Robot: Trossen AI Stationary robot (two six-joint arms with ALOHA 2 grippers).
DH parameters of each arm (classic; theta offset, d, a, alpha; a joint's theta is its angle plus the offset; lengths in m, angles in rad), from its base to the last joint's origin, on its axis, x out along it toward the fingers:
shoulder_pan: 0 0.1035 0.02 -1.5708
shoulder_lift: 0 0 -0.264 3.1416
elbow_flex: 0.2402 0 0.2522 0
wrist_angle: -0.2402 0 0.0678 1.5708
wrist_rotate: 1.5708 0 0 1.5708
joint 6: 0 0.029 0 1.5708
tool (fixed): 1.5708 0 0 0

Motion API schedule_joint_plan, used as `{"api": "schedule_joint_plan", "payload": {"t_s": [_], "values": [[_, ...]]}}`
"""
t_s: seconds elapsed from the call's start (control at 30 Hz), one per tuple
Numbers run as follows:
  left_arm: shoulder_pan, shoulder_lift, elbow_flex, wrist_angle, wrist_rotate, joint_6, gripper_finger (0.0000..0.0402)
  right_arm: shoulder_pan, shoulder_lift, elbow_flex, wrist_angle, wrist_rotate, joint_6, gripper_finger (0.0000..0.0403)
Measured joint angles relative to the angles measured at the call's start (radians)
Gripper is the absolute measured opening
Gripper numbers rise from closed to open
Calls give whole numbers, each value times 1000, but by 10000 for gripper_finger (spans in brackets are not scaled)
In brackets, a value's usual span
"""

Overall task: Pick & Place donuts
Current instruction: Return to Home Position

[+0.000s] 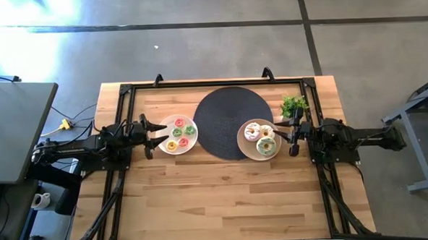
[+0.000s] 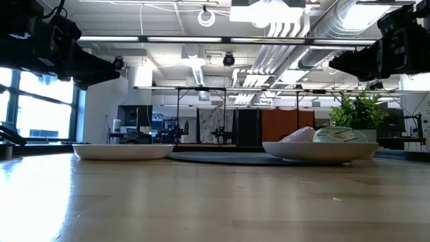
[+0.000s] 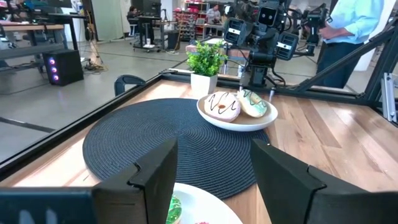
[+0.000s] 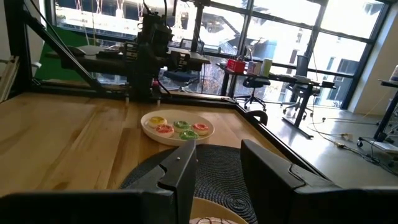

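Several tiny donuts (image 1: 180, 134) with green, pink and yellow icing lie on a white plate (image 1: 164, 144) left of the black disc; they show in the right wrist view (image 4: 179, 128). Larger donuts (image 1: 260, 137), white and green iced, sit on a second plate (image 1: 247, 149) at the disc's right edge, also in the left wrist view (image 3: 237, 105). My left gripper (image 1: 157, 134) hovers open at the left plate's left rim. My right gripper (image 1: 287, 133) hovers open just right of the right plate. Both are raised above the table in the low view.
A big black woven disc (image 1: 220, 134) lies between the plates. A small potted plant (image 1: 294, 105) stands near the far right corner, behind my right gripper. A black frame rail (image 1: 212, 83) borders the table. Bare wood (image 1: 217, 199) fills the near half.
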Motion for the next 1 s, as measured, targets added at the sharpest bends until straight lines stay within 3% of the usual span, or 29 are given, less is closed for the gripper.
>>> {"api": "schedule_joint_plan", "payload": {"t_s": [0.57, 0.77, 1.0], "values": [[0, 0, 0, 0, 0, 0, 202, 0, 0, 0, 0, 0, 0, 124], [-164, 17, 5, 6, -74, 0, 202, 0, 0, 0, 0, 0, 0, 124], [-258, 20, 6, -2, 0, 0, 202, 0, 0, 0, 3, -1, 0, 124]]}}
